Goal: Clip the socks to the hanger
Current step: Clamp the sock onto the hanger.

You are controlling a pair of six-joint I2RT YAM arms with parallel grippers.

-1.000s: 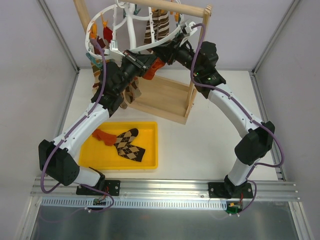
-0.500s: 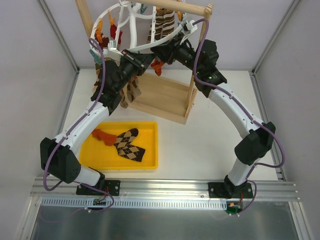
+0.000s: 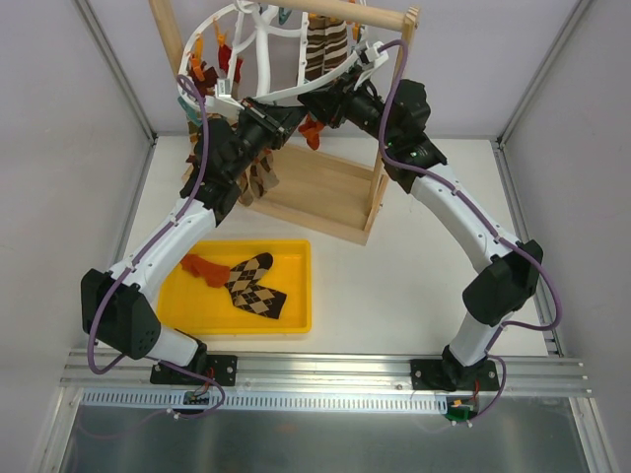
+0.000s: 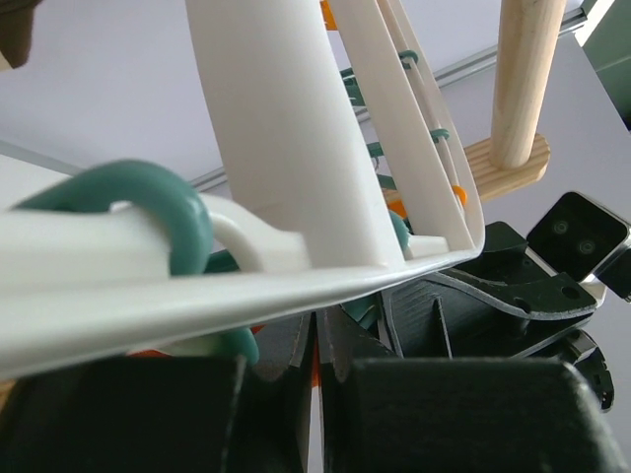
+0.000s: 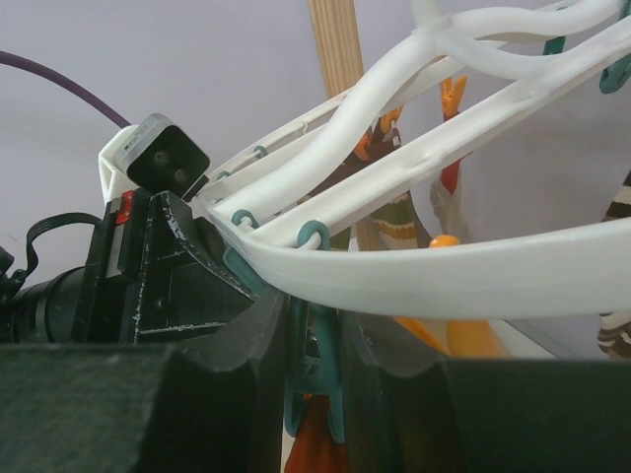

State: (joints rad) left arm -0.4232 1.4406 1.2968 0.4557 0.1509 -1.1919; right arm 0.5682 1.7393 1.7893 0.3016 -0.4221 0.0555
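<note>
The white hoop hanger (image 3: 258, 99) hangs from the wooden stand, ringed with teal and orange pegs. One orange-red sock (image 3: 312, 131) hangs under its near rim, between my two grippers. My left gripper (image 3: 287, 122) is shut on this sock, which shows as a thin orange sliver (image 4: 315, 372) between its fingers, just under the rim (image 4: 197, 296). My right gripper (image 3: 320, 104) is shut on a teal peg (image 5: 320, 379) hanging from the rim (image 5: 473, 276), with the sock (image 5: 315, 448) in the peg's lower end. The other orange-red sock (image 3: 202, 267) lies in the yellow tray.
The yellow tray (image 3: 296, 320) at the near left also holds an argyle sock (image 3: 255, 286). The wooden stand (image 3: 325, 197) has a base board and an upright post (image 3: 383, 158) at the right. Brown striped socks (image 3: 317, 49) and other socks hang from the hoop.
Both grippers, the hoop's near rim and the sock rose and shifted back a little during the first half second. Since then almost nothing has moved.
</note>
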